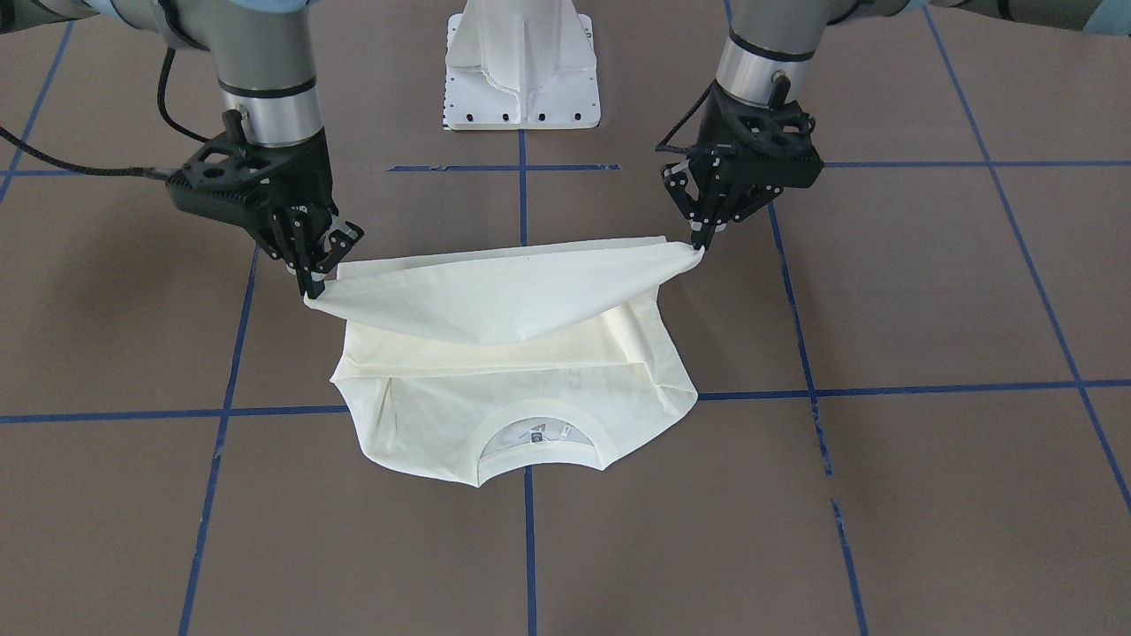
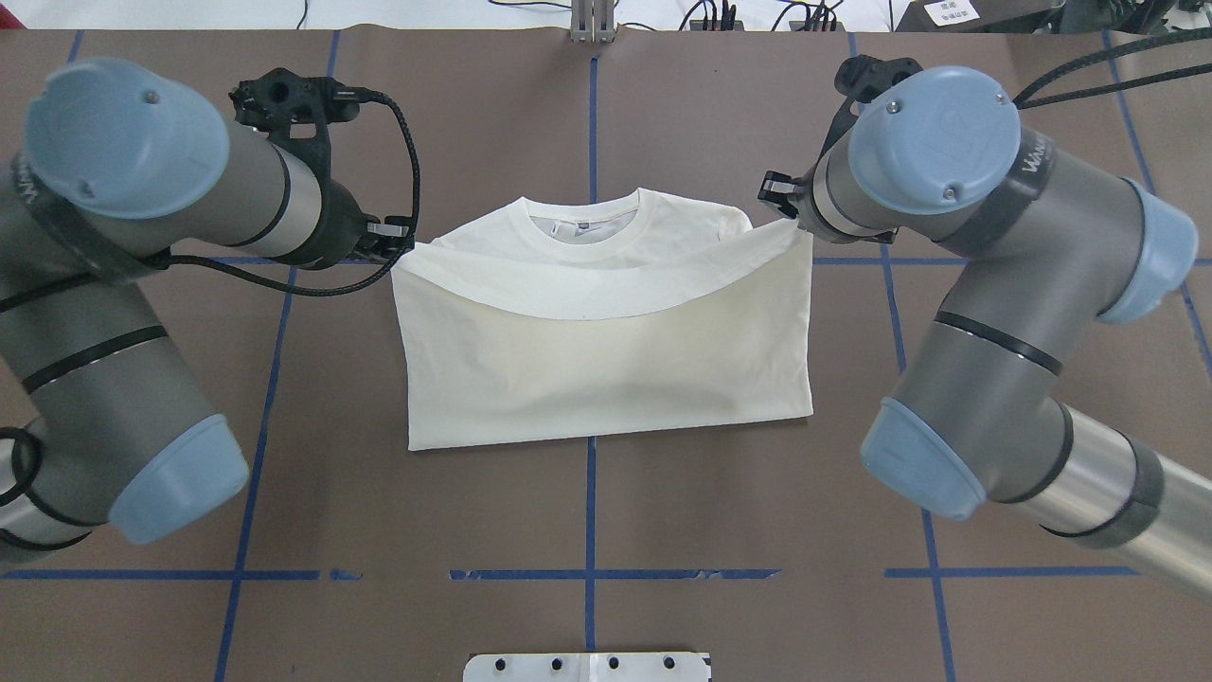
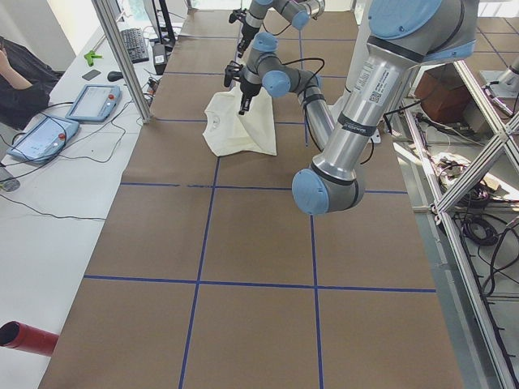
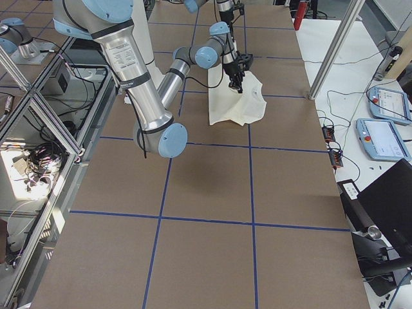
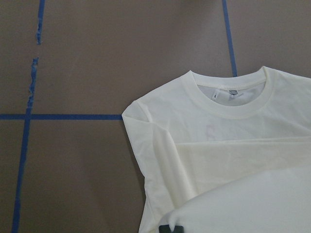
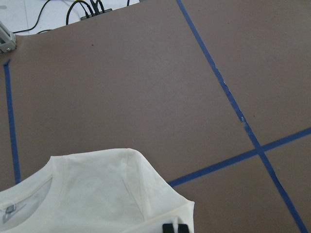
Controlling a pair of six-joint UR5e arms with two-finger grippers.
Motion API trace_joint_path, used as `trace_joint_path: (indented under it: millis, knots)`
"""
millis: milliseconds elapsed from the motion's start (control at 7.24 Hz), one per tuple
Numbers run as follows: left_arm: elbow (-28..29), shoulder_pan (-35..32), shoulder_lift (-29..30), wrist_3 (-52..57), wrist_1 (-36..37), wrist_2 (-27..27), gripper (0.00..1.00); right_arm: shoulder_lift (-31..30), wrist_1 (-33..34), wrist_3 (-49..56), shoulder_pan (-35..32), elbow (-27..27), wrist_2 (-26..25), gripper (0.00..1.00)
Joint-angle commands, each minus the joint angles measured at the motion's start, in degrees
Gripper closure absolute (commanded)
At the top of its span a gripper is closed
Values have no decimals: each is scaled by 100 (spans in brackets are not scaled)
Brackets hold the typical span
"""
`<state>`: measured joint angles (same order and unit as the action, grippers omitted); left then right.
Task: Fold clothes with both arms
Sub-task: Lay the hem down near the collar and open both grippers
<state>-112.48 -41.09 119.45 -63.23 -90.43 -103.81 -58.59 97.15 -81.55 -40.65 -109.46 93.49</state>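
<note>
The cream shirt point(image 1: 495, 389) lies on the brown table with its collar point(image 2: 592, 223) on the far side from the robot's base. Its hem half is lifted and drawn over the body toward the collar, sagging in the middle. My left gripper point(image 1: 702, 243) is shut on one hem corner, on the left in the overhead view point(image 2: 402, 242). My right gripper point(image 1: 314, 283) is shut on the other hem corner point(image 2: 781, 213). The left wrist view shows the shirt point(image 5: 218, 145) with the collar and shoulder below the raised fold. No print shows beyond a faint red trace through the cloth.
Blue tape lines point(image 2: 592, 493) grid the brown table. The white pedestal base point(image 1: 521, 71) stands behind the shirt. A side bench holds teach pendants point(image 3: 89, 101), with a person point(image 3: 20, 81) beside it. A red cylinder point(image 3: 28, 336) lies at the table's near corner.
</note>
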Motion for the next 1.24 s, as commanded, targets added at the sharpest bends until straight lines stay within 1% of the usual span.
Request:
trace_joint_path:
  millis: [0,138,276,414,691,1105]
  knots:
    - [1555,-171,261,144,-1209,71,100,642,-1054,227,-198,1804,-15,100]
    - [2154,-180,376,214,-1718,263,100,1038,-1580,236,-198,2727,-41,100]
    - [2560,-180,394,215,-2106,273,100,1077,-2169,262,-198,3354,-50,100]
    - [2860,-180,473,223,-2232,291,100,1069,-2357,324,-207,3578,-59,100]
    - [3083,-163,535,363,-2242,344,100,999,-2377,429,-198,3589,-59,100]
    - [3083,-145,535,364,-2268,335,100,990,-2394,543,-215,3589,-59,100]
